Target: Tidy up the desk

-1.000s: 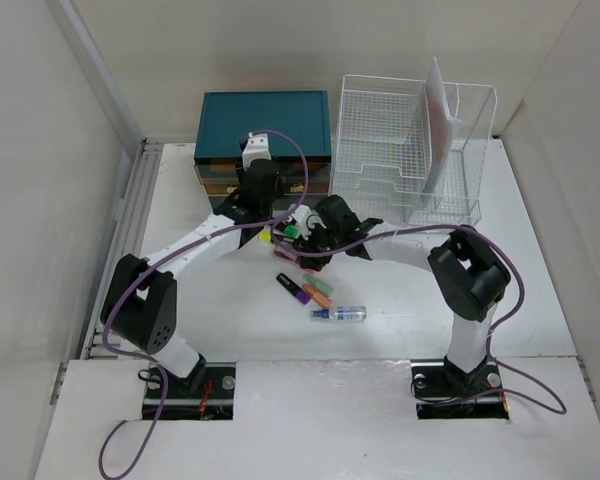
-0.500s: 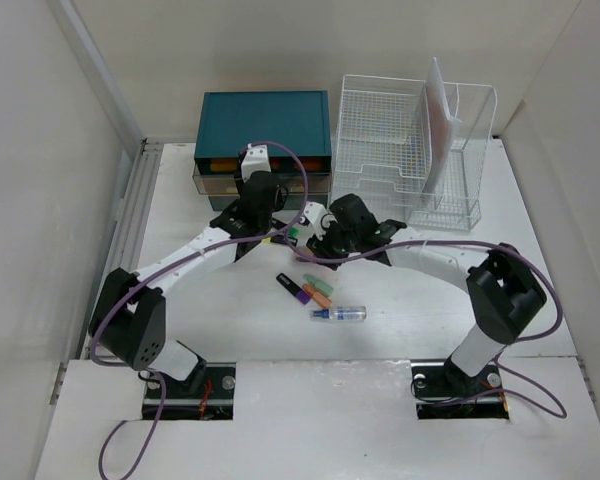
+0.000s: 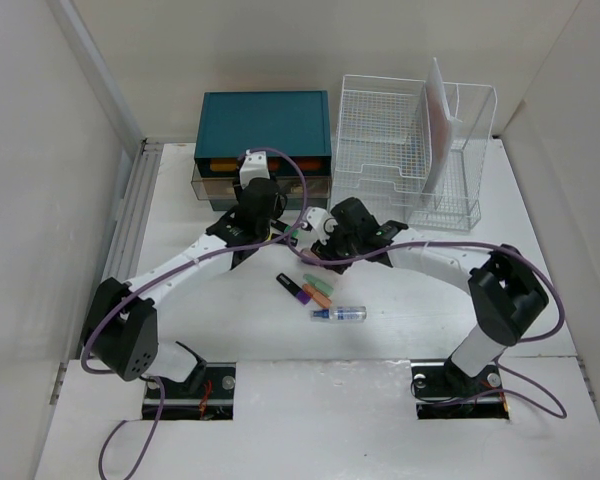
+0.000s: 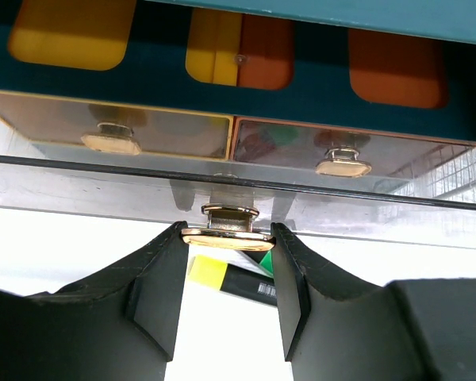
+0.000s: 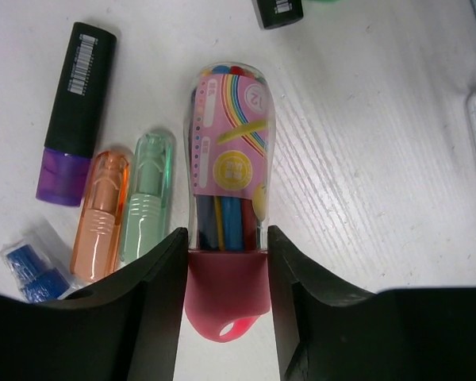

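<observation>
The large flat matte-white desk [image 3: 400,320] fills the middle of the overhead view, with pale grooved rails along its left edge. At the upper centre, against the back wall, stands a teal drawer chest with gold handles [image 3: 265,120]. To its right, in the upper right of the frame, is a white wire-mesh file rack [image 3: 380,130].

In the left wrist view, the left gripper [image 4: 228,242] has its black fingers narrowed onto a flat gold handle [image 4: 227,236], one finger pressing each end. The handle is fixed to a wide clear drawer front that runs across the whole frame. Above it sit two smaller clear drawers, each with its own gold knob. Yellow and orange blocks show in the teal shelf along the top edge. Just below the gripped handle, a black marker with a yellow cap [image 4: 222,274] lies on the white surface.

In the right wrist view, the right gripper [image 5: 225,235] holds a clear plastic tube of coloured pens with a pink rainbow label [image 5: 226,119]. Its fingers clamp the tube at its pink capped end, and the tube points toward the top of the frame, above the desk.

To the left of the tube, a black highlighter with a purple cap [image 5: 75,111] lies in the upper left. Below it, a small translucent orange highlighter [image 5: 99,210] and a small translucent green one [image 5: 147,194] lie side by side, touching. A clear bottle with a blue cap [image 5: 32,266] is in the lower left corner.
</observation>
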Controlling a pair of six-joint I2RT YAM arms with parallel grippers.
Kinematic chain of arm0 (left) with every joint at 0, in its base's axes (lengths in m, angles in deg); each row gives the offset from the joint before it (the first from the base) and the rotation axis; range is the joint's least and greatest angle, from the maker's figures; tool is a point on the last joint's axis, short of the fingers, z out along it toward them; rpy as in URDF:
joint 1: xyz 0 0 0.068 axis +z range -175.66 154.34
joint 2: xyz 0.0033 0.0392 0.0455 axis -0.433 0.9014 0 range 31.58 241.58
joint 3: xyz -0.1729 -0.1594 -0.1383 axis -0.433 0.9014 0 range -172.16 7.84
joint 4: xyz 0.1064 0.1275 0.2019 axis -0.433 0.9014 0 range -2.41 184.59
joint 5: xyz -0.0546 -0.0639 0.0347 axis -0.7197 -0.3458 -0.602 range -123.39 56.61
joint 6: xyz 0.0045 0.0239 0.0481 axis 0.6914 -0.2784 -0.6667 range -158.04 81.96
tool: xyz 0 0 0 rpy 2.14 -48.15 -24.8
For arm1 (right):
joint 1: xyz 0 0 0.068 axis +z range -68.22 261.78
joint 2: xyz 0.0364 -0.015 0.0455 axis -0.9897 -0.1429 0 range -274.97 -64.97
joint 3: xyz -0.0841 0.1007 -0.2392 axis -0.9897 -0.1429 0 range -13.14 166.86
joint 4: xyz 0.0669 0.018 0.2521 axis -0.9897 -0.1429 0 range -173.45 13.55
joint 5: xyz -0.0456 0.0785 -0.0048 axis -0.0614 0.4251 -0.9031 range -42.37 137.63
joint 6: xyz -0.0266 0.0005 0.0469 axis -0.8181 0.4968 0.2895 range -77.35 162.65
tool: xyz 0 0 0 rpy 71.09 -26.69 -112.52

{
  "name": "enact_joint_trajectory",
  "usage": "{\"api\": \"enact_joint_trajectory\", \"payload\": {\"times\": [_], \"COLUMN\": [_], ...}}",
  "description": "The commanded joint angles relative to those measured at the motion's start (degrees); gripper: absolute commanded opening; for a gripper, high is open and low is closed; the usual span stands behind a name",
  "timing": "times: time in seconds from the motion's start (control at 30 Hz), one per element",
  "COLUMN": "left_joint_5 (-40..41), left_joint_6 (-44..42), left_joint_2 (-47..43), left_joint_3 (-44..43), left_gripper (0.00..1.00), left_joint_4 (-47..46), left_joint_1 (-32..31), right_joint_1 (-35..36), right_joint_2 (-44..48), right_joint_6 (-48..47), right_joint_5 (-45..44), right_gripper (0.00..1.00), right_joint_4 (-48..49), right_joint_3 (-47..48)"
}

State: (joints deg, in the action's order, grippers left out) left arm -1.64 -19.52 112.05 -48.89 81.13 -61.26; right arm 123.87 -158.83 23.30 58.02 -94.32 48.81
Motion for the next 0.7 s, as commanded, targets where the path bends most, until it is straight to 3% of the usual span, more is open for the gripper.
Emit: {"api": "enact_joint_trajectory", "payload": {"times": [0.0, 0.43, 0.67], "left_joint_5": [1.9, 1.9, 1.4], "left_joint_6": [0.7, 0.7, 0.7], "left_joint_2": [-3.4, -4.5, -5.7], "left_joint_3": [-0.3, 0.9, 2.1], "left_gripper": [0.15, 0.15, 0.15], "left_joint_4": [-2.1, -2.1, -2.1], "left_joint_1": [-0.3, -0.3, -0.3], "right_joint_1": [0.6, 0.1, 0.1], "right_joint_2": [-1.1, -10.3, -13.7], "right_joint_6": [-0.3, -0.4, 0.6], "right_joint_5": [-0.5, 0.7, 2.4], "right_gripper": [0.0, 0.01, 0.28], "right_joint_4": [-0.8, -2.9, -5.8], "right_joint_3": [1.2, 5.2, 6.3]}}
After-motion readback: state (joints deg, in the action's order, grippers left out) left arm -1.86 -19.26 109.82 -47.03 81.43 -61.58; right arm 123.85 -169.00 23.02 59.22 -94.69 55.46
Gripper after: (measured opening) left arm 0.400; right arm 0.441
